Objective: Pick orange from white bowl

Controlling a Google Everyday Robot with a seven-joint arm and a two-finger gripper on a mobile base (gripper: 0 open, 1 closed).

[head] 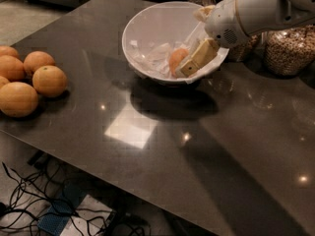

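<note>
The white bowl stands on the dark table at the back middle. The small orange lies inside it at the right, among bits of pale wrapping. My gripper reaches into the bowl from the right, over the rim. It is open, with its tan near finger against the orange's right front side and the pale far finger up by the bowl's back right rim. The orange rests on the bowl's inside.
Several larger oranges lie at the table's left edge. Glass jars of brown nuts stand behind my arm at the right. The table's near edge drops to a floor with cables.
</note>
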